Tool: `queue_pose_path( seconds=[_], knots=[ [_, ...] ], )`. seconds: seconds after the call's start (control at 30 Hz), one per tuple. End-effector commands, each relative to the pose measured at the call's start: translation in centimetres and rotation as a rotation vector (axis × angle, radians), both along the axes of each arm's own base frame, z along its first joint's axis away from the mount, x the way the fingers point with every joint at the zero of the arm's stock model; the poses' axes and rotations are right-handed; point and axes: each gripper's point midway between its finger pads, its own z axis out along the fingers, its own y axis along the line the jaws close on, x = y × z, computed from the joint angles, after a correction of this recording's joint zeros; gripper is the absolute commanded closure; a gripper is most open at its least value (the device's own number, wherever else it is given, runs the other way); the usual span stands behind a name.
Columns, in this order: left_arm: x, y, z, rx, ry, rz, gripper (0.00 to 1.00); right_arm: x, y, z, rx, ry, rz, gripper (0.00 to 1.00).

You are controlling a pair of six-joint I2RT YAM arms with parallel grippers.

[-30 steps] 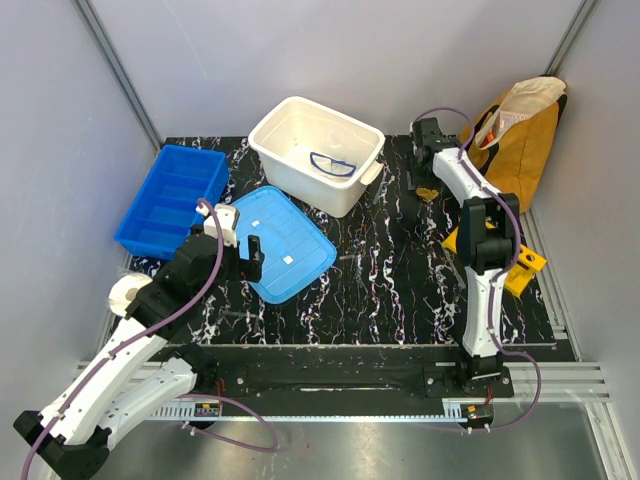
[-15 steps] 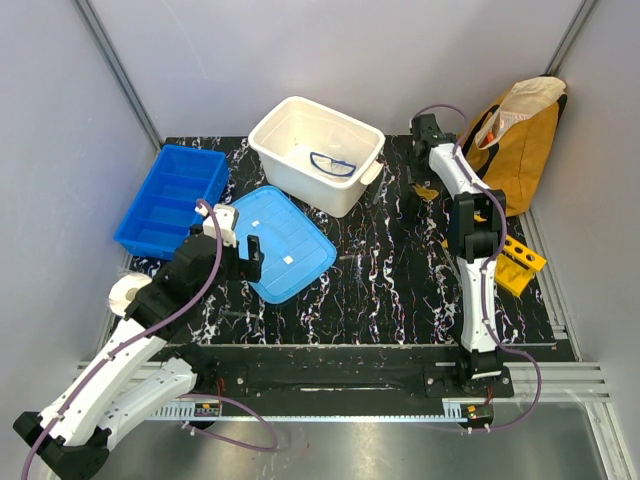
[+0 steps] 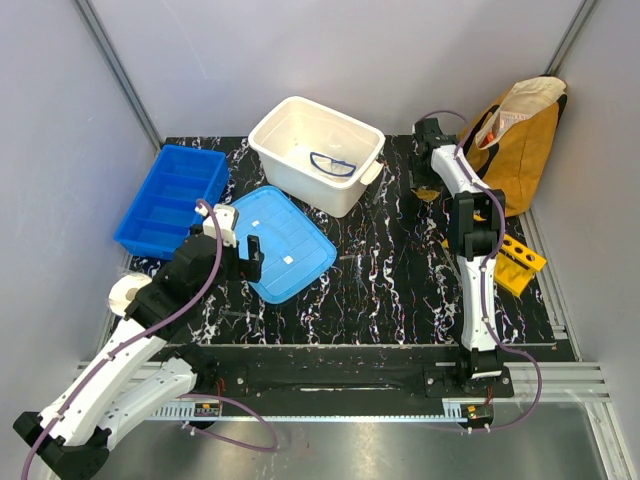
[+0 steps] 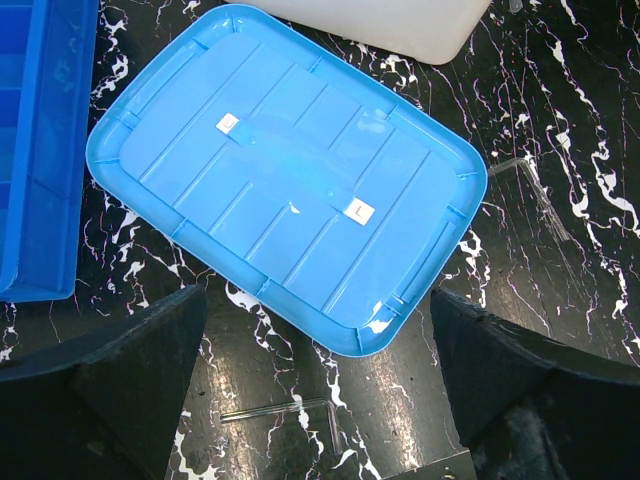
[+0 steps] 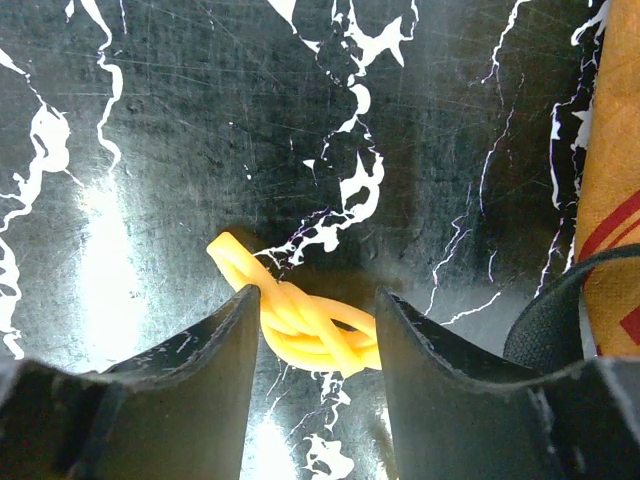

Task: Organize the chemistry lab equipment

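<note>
My right gripper (image 5: 318, 305) is down at the table's back right, its jaws half apart on either side of a knotted yellow rubber tube (image 5: 300, 325) lying on the black surface. The left finger touches the knot, and one tube end pokes out past it. From above, this knot (image 3: 427, 192) shows just under the gripper (image 3: 424, 180). My left gripper (image 4: 315, 330) hangs wide open and empty over a bent glass tube (image 4: 290, 410). Blue-rimmed safety glasses (image 3: 333, 165) lie inside the white tub (image 3: 290, 108). The yellow-orange rack (image 3: 520, 262) sits at the right edge.
The blue lid (image 3: 280, 240) lies flat ahead of the left gripper. The blue divided tray (image 3: 170, 200) stands at the far left. A brown-yellow bag (image 3: 520, 140) leans in the back right corner beside the right gripper. Another thin glass tube (image 4: 530, 185) lies right of the lid.
The right arm's elbow has swung back from over the rack, which now shows more. Its gripper stays by the yellow tube. The left arm has not moved.
</note>
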Motion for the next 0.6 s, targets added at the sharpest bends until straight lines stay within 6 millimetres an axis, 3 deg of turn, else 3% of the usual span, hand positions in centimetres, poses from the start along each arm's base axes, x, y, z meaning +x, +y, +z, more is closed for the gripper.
queue_pose_path(
  seconds=[0.0, 0.17, 0.37, 0.57],
  knots=[
    [0.4, -0.5, 1.0, -0.026, -0.041, -0.012, 0.03, -1.2, -0.4, -0.9, 0.017, 0.058, -0.013, 0.47],
    [0.4, -0.6, 1.1, -0.029, -0.043, -0.013, 0.03, -2.2, -0.2, -1.1, 0.052, 0.079, -0.032, 0.56],
    [0.4, -0.7, 1.0, -0.029, -0.035, -0.021, 0.03, -3.6, 0.8, -1.0, 0.121, 0.104, -0.063, 0.59],
    [0.4, -0.7, 0.8, -0.025, -0.03, -0.021, 0.04, -4.0, 0.5, -0.5, 0.116, 0.099, -0.074, 0.8]
  ],
)
